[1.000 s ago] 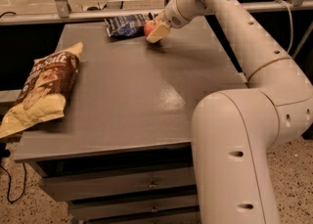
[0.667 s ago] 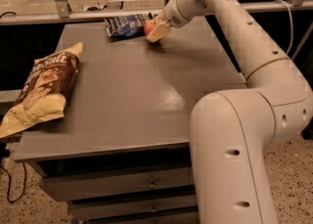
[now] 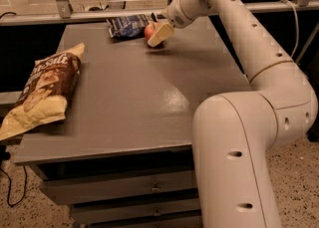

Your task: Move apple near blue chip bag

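The small red apple (image 3: 149, 31) is at the far side of the grey table (image 3: 134, 97), right beside the crinkled dark blue chip bag (image 3: 128, 25), which lies flat at the table's back edge. My gripper (image 3: 157, 35) reaches in from the right and is open at the apple, which rests on the tabletop. A tan finger (image 3: 161, 33) covers the apple's right side, and the other finger is hidden behind the apple.
A larger brown and pale yellow chip bag (image 3: 42, 88) lies at the table's left edge. My white arm (image 3: 249, 62) arcs over the table's right side. Drawers (image 3: 124, 187) sit under the tabletop, and a metal rail (image 3: 75, 15) runs behind the table.
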### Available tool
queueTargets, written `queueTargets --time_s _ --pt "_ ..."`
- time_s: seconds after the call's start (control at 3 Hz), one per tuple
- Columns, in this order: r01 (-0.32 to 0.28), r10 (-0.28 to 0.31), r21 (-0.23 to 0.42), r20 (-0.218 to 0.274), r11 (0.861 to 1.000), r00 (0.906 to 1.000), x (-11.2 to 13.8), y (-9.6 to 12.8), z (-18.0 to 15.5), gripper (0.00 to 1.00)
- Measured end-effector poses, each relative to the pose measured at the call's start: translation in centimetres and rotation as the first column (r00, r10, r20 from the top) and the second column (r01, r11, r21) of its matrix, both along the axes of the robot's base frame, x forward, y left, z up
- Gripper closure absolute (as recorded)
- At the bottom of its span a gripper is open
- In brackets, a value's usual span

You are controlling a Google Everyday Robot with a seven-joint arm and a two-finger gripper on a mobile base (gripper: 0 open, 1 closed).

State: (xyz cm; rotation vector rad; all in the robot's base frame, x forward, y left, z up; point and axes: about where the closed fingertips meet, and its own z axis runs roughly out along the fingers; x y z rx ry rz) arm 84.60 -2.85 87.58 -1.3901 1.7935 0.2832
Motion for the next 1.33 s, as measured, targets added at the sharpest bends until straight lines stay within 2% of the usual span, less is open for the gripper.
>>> queueTargets --time_s 0.33,0.67,1.0,1.33 --pt "-0.005 0.005 0.009 -0.006 1.0 1.0 -0.2 0.0 -0.1 0.0" --pt "-0.004 0.005 0.036 -0.016 0.999 0.9999 -1.4 -1.9 0.4 0.0" --pt "-0.008 0.009 0.106 -0.011 0.994 0.9999 -4.1 -6.7 2.7 0.0" --pt "0.031 -0.035 0.207 0.014 0.978 0.9993 -7.7 -13.5 6.3 0.0"
